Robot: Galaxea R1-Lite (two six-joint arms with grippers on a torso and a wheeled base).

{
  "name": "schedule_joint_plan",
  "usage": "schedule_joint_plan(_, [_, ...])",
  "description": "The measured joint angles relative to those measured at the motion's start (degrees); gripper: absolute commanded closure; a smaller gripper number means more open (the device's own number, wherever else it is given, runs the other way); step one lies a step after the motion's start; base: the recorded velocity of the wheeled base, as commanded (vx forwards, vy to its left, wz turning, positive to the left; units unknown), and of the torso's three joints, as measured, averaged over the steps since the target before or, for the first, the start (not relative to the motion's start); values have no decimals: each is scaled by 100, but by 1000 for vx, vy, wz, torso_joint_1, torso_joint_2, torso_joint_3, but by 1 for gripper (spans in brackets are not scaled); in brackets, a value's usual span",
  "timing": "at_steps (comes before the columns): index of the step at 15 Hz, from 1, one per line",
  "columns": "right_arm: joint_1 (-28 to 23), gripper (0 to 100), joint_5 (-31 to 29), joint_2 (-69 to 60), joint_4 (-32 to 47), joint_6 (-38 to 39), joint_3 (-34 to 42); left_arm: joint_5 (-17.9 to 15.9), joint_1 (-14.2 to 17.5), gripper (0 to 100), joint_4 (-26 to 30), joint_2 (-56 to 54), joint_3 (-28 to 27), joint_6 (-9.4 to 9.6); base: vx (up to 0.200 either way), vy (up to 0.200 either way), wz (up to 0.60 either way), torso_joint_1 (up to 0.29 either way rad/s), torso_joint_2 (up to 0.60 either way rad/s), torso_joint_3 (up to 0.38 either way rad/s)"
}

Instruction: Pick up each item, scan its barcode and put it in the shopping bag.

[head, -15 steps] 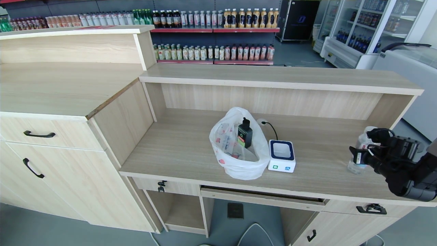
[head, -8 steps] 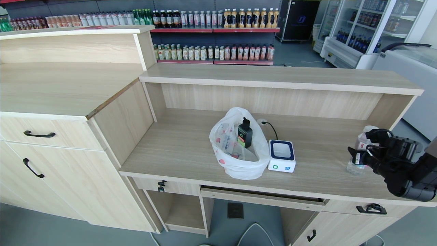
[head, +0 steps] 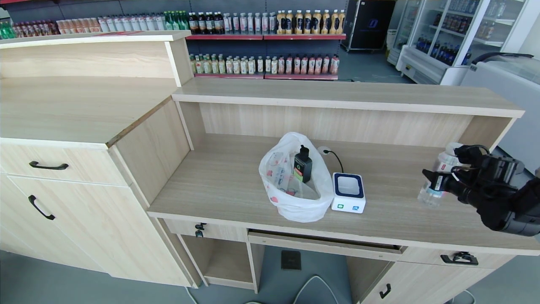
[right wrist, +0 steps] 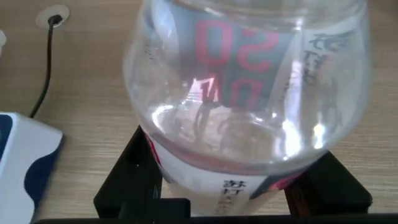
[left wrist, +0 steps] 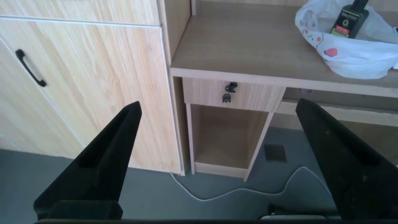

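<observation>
my left hand point(left wrist: 217, 109) wide, idle | shopping bag point(head: 295, 198) holds a dark bottle point(head: 302, 165) | scanner point(head: 347, 192) beside it, free | my right hand point(head: 441, 183) grips the clear water bottle point(head: 428, 195), since lifted, apparently clear of the counter point(head: 228, 181), and carried toward the scanner: scan next

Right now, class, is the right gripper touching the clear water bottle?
Touching. The right wrist view shows the clear water bottle clamped in the right gripper, with its black fingers pressed against both sides of the bottle.

Right gripper point(head: 437, 182) clamps bottle point(head: 429, 195), left gripper point(left wrist: 219, 106) spread open
</observation>
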Motion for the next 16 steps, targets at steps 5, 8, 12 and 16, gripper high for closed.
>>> schedule_joint_plan(5, [485, 100, 1297, -1716, 2493, 1536, -595, 0, -5, 0, 0, 0, 0, 2, 0, 0, 0, 0, 0, 0])
schedule_joint_plan(8, [733, 100, 2469, -2805, 3183, 1824, -488, 0, -2, 0, -2, 0, 0, 2, 0, 0, 0, 0, 0, 0])
schedule_joint_plan(12, [1467, 100, 3238, -4173, 3952, 2221, 50, 0, 0, 0, -2, 0, 0, 0, 0, 0, 0, 0, 0, 0])
schedule_joint_plan(16, [2336, 100, 3412, -5248, 4409, 2508, 505, 0, -5, 0, -2, 0, 0, 0, 0, 0, 0, 0, 0, 0])
